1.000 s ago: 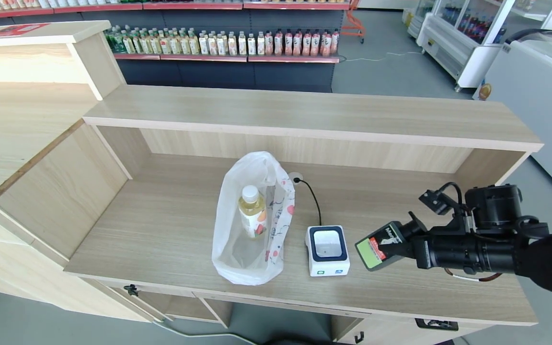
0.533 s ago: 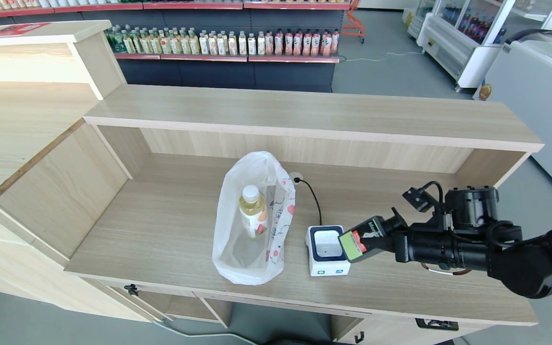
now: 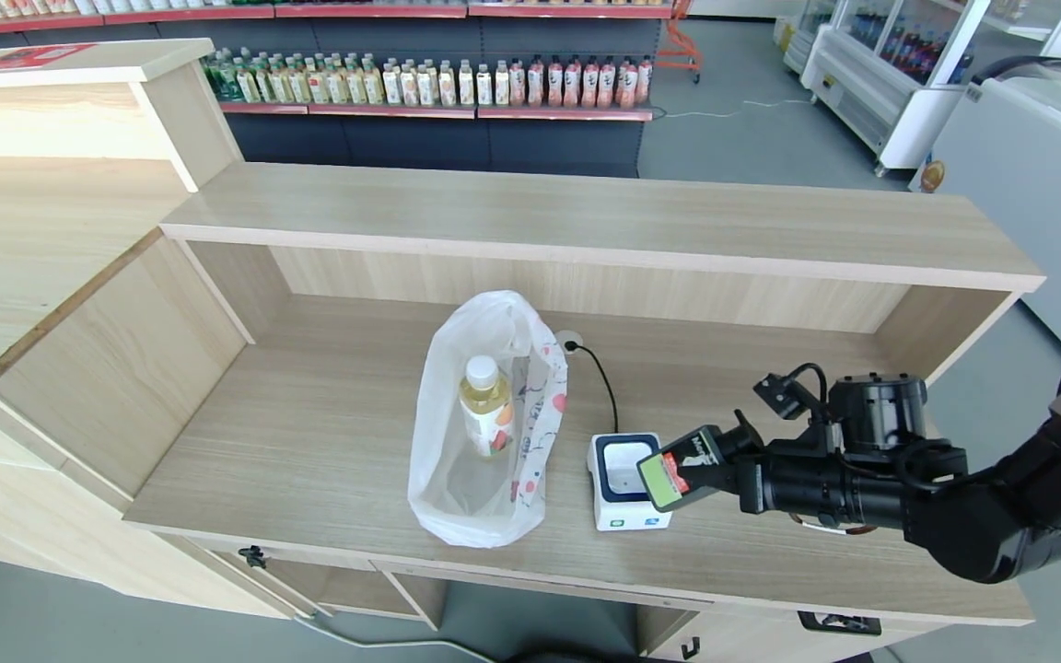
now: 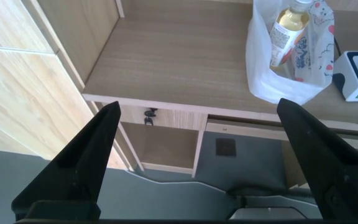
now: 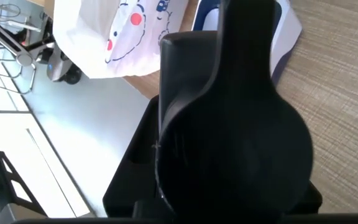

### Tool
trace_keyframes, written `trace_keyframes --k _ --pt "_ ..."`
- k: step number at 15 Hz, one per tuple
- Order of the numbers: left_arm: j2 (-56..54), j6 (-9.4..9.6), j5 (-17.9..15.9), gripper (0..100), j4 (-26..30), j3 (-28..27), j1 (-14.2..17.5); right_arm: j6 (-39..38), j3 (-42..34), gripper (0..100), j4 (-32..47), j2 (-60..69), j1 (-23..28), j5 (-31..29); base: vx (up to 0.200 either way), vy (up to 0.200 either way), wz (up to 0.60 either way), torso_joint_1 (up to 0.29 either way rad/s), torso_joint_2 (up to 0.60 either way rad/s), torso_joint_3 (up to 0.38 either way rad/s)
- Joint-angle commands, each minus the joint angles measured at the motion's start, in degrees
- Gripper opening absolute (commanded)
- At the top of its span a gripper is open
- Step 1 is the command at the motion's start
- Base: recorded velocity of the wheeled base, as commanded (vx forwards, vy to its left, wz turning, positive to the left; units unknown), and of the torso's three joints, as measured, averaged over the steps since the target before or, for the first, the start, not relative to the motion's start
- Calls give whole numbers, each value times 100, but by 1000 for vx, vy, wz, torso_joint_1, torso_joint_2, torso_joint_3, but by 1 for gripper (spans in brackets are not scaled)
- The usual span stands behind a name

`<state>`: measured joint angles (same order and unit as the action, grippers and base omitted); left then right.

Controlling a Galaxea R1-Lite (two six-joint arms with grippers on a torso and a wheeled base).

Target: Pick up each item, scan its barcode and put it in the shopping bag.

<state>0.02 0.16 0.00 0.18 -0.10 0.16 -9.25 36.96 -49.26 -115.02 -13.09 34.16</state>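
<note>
Nearest to us, the left gripper (image 4: pixel 199 112) hangs off the front edge of the counter (image 3: pixel 328 414), its fingers (image 4: pixel 79 168) spread wide with nothing between them. On the right side, the right gripper (image 3: pixel 705 460) is clamped on a small dark box (image 3: pixel 673 474) with a green and red end face. We see the box held tilted over the right part of the white scanner (image 3: pixel 618 474); whether they touch we cannot tell. Just left of the scanner stands the white shopping bag (image 3: pixel 434 460), open at the top, with a bottle (image 3: pixel 484 405) of pale drink upright inside. A black cable (image 3: pixel 600 378) runs from the scanner back to a hole in the counter. Beyond the raised ledge (image 3: pixel 586 216), store shelves (image 3: pixel 429 83) hold rows of bottles.
</note>
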Motion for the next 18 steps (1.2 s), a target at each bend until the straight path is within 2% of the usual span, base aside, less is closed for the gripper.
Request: trace_keyframes --k 1,8,13,15,18 --pt "-2 2 0 100 -1 1 2 2 13 0 -13 -152 0 3 0 0 0 0 0 0" --pt "-2 2 0 100 -1 1 2 -15 233 0 -514 -627 -106 3 0 0 0 0 0 0" --pt "-2 -7 0 100 -1 1 2 -24 558 0 -514 -935 -167 -6 0 0 0 0 0 0" --pt "-2 -7 0 100 -1 1 2 -50 575 0 -585 -1075 -255 -234 0 0 0 0 0 0" --pt "-2 -7 0 100 -1 1 2 -551 646 0 -1138 -1260 -501 -366 0 0 0 0 0 0"
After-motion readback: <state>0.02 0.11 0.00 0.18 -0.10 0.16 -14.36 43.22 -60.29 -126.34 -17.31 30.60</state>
